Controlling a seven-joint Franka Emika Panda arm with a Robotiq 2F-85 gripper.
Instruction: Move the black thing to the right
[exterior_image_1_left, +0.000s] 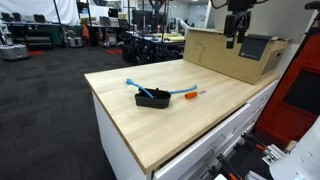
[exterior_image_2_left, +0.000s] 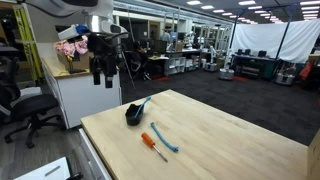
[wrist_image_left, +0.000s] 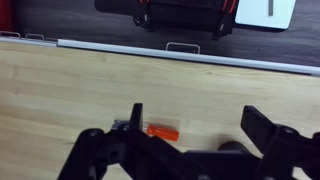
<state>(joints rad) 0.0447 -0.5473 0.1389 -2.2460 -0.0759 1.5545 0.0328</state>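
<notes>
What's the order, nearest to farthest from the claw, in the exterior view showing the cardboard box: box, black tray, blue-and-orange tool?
1. The box: just below the claw, at the picture's right.
2. The tool: in the middle, orange end away from the box.
3. The tray: just left of the tool, farthest out.

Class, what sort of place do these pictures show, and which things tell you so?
Probably a robotics lab or workshop: a wooden workbench, rows of equipment-laden desks behind it, and an office chair.
</notes>
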